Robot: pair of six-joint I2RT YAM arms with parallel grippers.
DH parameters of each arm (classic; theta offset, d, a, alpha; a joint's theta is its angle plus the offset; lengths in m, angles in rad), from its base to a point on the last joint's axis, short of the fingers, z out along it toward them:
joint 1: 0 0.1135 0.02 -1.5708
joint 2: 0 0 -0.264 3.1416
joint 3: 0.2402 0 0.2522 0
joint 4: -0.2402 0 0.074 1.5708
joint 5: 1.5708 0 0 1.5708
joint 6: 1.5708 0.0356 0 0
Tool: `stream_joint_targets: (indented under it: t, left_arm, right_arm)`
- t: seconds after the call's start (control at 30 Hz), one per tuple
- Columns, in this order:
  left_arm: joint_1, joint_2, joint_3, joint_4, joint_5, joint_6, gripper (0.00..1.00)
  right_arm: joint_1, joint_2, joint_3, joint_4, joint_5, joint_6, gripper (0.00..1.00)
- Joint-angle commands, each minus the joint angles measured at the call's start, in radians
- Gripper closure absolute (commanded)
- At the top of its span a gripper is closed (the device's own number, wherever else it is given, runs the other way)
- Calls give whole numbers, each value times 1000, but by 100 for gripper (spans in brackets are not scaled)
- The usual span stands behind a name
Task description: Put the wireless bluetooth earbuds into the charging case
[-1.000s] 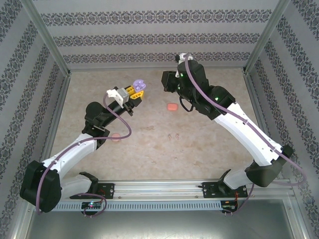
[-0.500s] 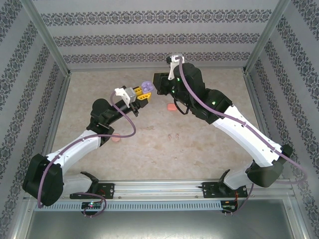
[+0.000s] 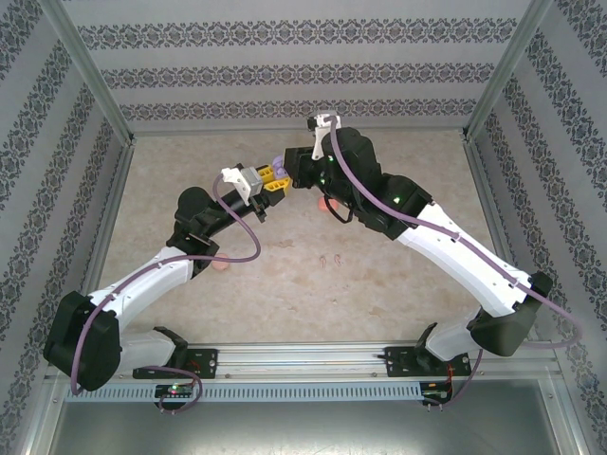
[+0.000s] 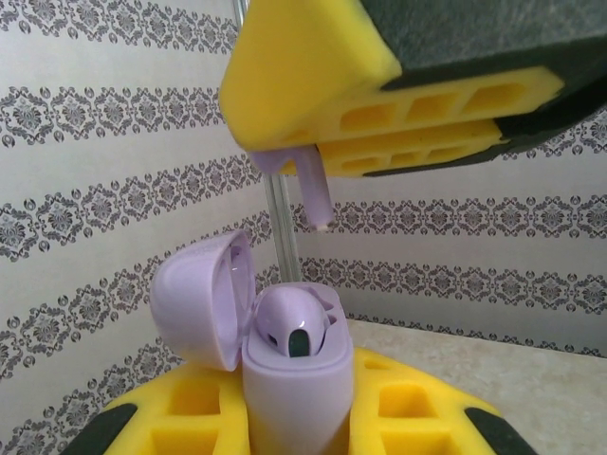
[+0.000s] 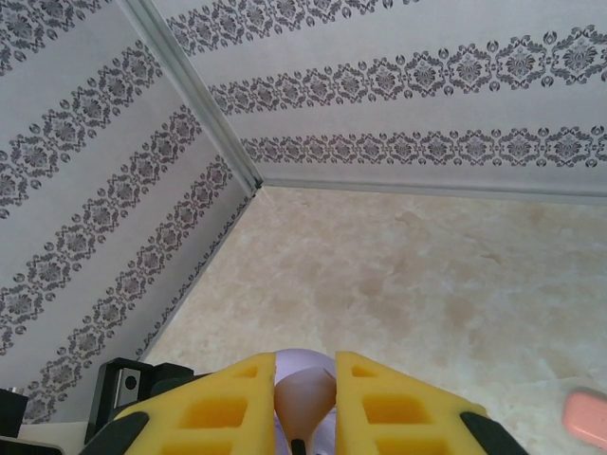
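Note:
My left gripper [image 4: 294, 422] is shut on a purple charging case [image 4: 294, 379], held upright with its lid [image 4: 201, 299] swung open to the left. One purple earbud [image 4: 296, 322] sits in the case. Just above it my right gripper [image 5: 303, 384] is shut on a second purple earbud [image 4: 316, 194], whose stem points down toward the case from between the yellow fingers [image 4: 313, 85]. In the top view both grippers meet above the table's far middle, left gripper [image 3: 273, 176] beside right gripper [image 3: 290, 171]. Two small pinkish earbuds [image 3: 329, 259] lie on the table.
An orange-red case [image 3: 327, 203] lies on the table under the right arm, also seen as the case [image 5: 586, 417] at the right wrist view's edge. A pink case [image 3: 220, 266] lies beside the left arm. Patterned walls enclose the table [image 3: 398, 284] on three sides.
My right gripper has moved left with its earbud to just above the case. My left gripper has carried the open case to the right to meet it.

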Motion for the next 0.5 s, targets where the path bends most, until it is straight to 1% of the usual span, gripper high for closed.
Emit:
stream_joint_targets:
  t: [0.0, 0.47]
  left_arm:
    - [-12, 1, 33, 12, 13, 20, 100]
    - [-12, -4, 37, 18, 6, 22, 100]
  right_arm:
    - [13, 10, -16, 27, -16, 23, 81]
    - [15, 14, -59, 28, -14, 36, 81]
